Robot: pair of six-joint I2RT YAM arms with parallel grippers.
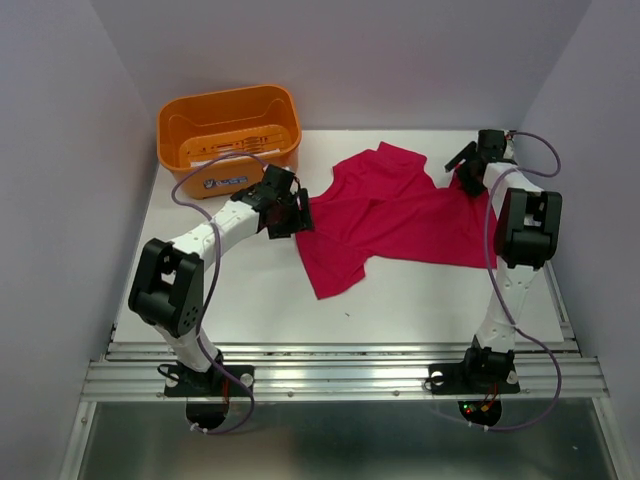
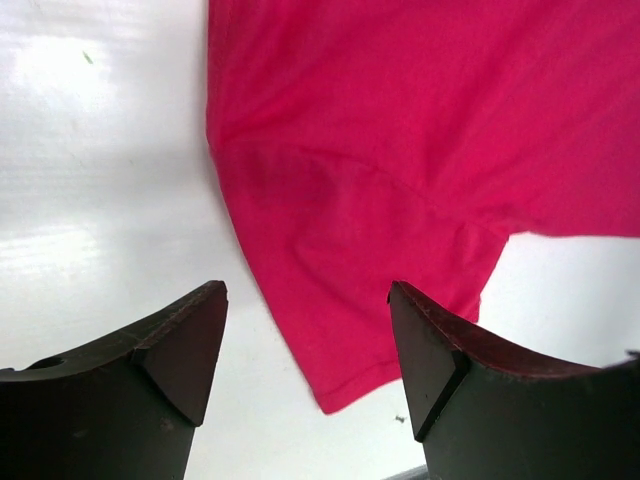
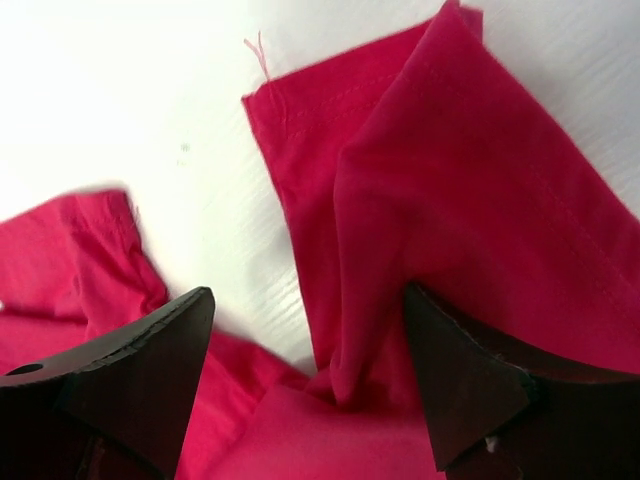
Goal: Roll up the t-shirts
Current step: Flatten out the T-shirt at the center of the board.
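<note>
From overhead you see the crimson-pink t-shirt [image 1: 400, 215] spread loosely and creased across the far middle of the white table [image 1: 250, 300]. An orange basket [image 1: 285, 125] sits at the far left corner, apart from the shirt. Only this view shows both arms: your left gripper [image 1: 293, 213] is at the shirt's left edge, and your right gripper [image 1: 466, 162] is at its far right corner.

The left wrist camera adds what the overhead view cannot. Its fingers [image 2: 180, 340] stand wide apart and hold nothing. A pointed flap of the shirt lies flat on the table below the gap.

The right wrist camera shows those jaws also spread wide, with nothing pinched. A raised fold of hemmed fabric stands between them and runs up to the finger on the picture's right [image 3: 470, 380]. You cannot tell whether it touches.
</note>
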